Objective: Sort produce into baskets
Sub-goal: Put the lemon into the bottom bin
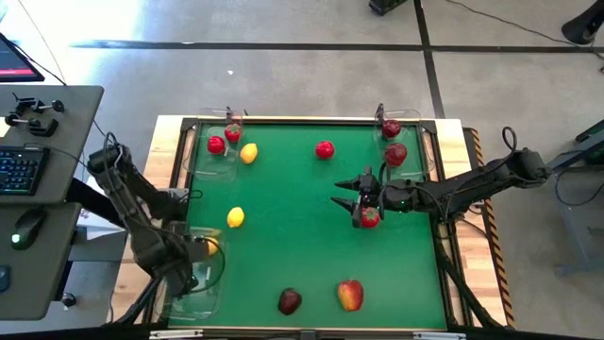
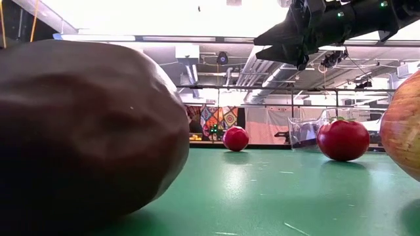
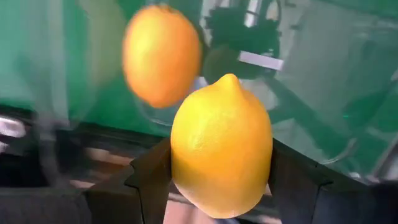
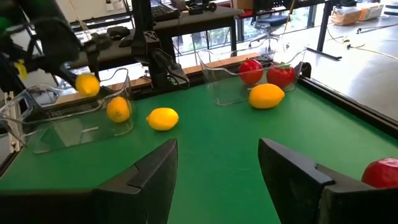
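The left gripper [image 3: 214, 186] is clenched on a yellow plastic lemon [image 3: 221, 146], hanging over the clear plastic tray [image 1: 195, 276] at the near left corner of the green surface [image 1: 293, 236]. A second lemon [image 3: 160, 55] already lies inside that tray, just beyond the held one, so the drop lies directly under the gripper. The right gripper [image 4: 217, 165] hovers mid-surface with its fingers spread and nothing between them; a small red fruit [image 1: 370, 218] sits below the base of its fingers. Farther out, a loose lemon [image 1: 236, 217] rests left of centre, nearer the left arm. A dark brown avocado [image 1: 290, 301] and a red-yellow apple [image 1: 350, 295] lie along the near edge.
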